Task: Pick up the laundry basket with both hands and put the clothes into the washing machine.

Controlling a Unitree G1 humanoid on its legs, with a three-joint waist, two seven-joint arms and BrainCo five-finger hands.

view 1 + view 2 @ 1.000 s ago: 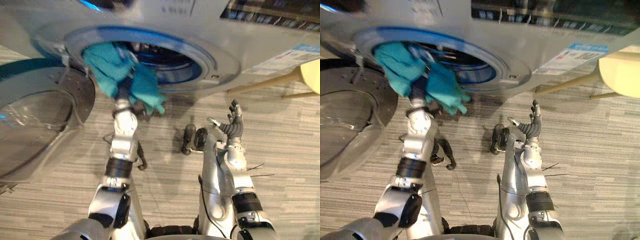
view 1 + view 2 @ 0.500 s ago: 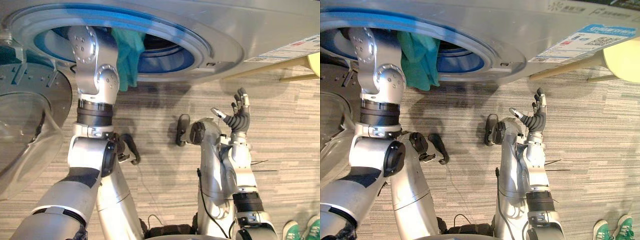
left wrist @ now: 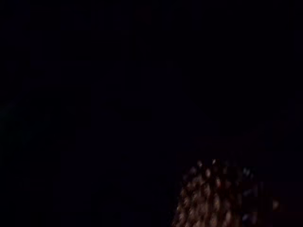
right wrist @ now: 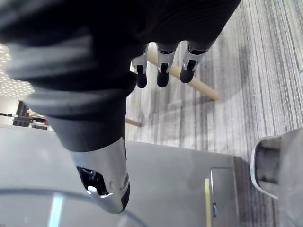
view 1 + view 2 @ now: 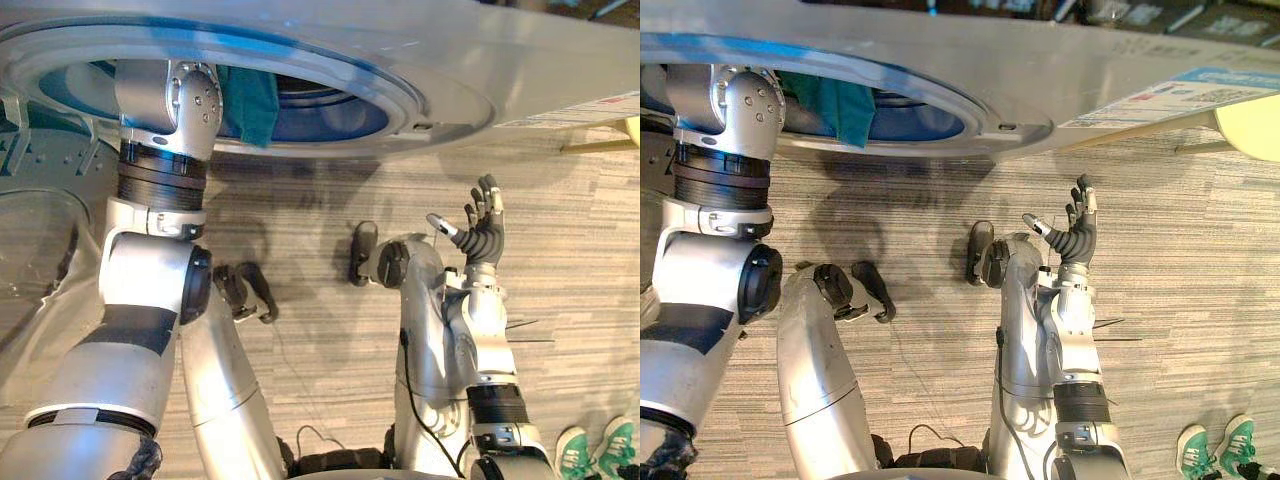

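The teal cloth [image 5: 250,100] hangs in the mouth of the washing machine [image 5: 450,60], draped over the blue-rimmed drum opening [image 5: 340,112] with its lower edge dangling just past the rim. My left arm [image 5: 160,120] goes up into that opening right beside the cloth, touching it or nearly so. The left hand is somewhere inside the drum, where my wrist view is dark, and I cannot tell whether it is holding anything.

My right hand [image 5: 1077,230] is well apart from all this. It is raised above the striped grey floor [image 5: 570,240], empty, with fingers loosely spread and pointing up and the thumb out to the side. From my right wrist the fingers [image 4: 162,71] look relaxed, with nothing between them and the thumb.

The machine's round glass door [image 5: 40,210] stands swung open on my left, beside my left arm. To the right of the machine there is a pale yellow seat [image 5: 1255,130] on slanting wooden legs. A person's green-and-white shoes [image 5: 590,450] stand on the floor at the lower right, near my right arm.
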